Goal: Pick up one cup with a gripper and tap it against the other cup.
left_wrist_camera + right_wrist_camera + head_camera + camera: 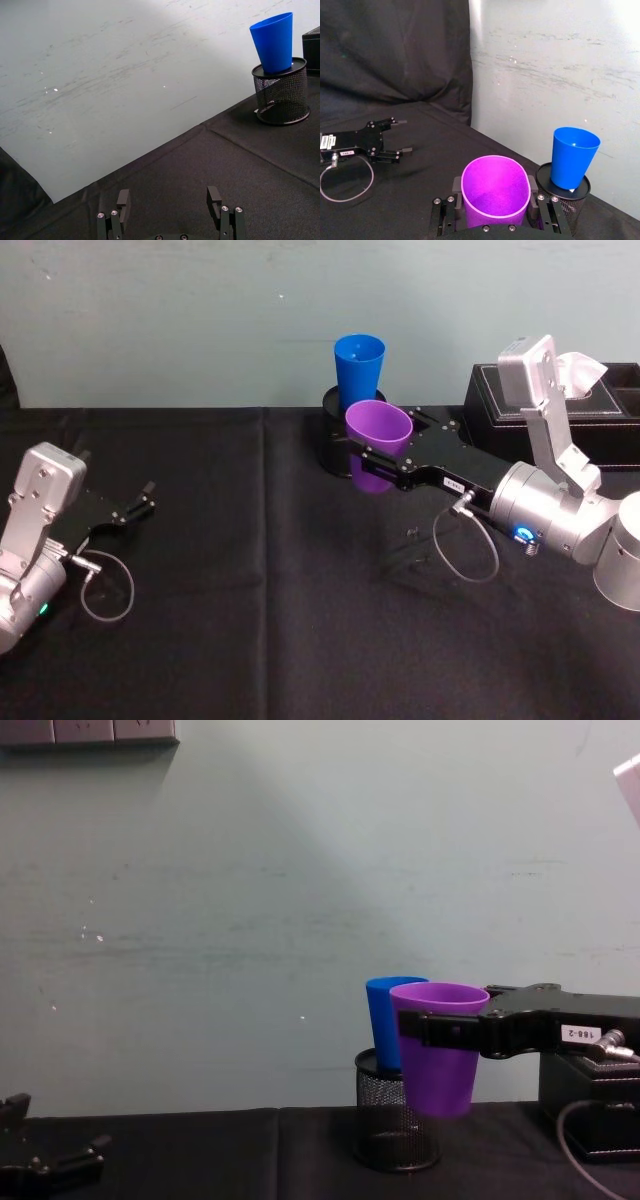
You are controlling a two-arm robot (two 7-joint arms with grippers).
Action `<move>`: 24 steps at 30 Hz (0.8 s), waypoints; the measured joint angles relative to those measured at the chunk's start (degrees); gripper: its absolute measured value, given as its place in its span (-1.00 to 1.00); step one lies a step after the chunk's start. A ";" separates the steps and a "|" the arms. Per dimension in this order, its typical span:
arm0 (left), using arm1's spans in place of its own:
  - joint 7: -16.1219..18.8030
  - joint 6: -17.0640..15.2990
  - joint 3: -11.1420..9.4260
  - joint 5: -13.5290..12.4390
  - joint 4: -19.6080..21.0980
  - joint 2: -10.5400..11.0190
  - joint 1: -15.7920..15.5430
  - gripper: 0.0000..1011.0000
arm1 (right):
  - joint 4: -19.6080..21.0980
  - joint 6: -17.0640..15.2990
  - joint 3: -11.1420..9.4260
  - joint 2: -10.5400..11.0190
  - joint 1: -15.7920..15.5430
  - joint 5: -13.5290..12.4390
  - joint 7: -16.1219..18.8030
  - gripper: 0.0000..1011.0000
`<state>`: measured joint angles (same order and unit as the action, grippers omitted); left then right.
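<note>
Right gripper (385, 445) is clamped on the purple cup (379, 428), one finger on each side, holding it upright off the table (250, 590), just in front of the blue cup (359, 365). The blue cup sits upright on an upturned mesh holder (385, 1120) at the back by the wall, and the right wrist view shows a small gap between the two cups. Left gripper (140, 502) rests low on the left, well apart from the cups, fingers spread, nothing between them.
</note>
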<state>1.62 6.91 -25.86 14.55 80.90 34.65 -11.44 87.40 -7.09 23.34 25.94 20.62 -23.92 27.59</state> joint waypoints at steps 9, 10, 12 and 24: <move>0.00 0.00 0.00 0.00 0.00 0.00 0.00 0.98 | 0.00 0.00 0.00 0.00 0.00 0.00 0.01 0.45; 0.00 0.00 0.00 0.00 0.00 0.00 0.01 0.98 | 0.00 0.00 0.00 0.00 0.00 0.00 0.01 0.45; 0.00 0.00 0.00 0.00 0.00 0.00 0.00 0.98 | 0.00 0.00 0.00 0.00 0.00 0.00 0.01 0.45; 0.00 0.00 0.00 0.00 0.00 0.00 0.01 0.98 | 0.00 0.00 0.00 0.00 0.00 0.00 0.02 0.45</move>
<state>1.62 6.91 -25.86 14.55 80.90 34.65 -11.43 87.40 -7.09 23.34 25.94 20.62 -23.92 27.61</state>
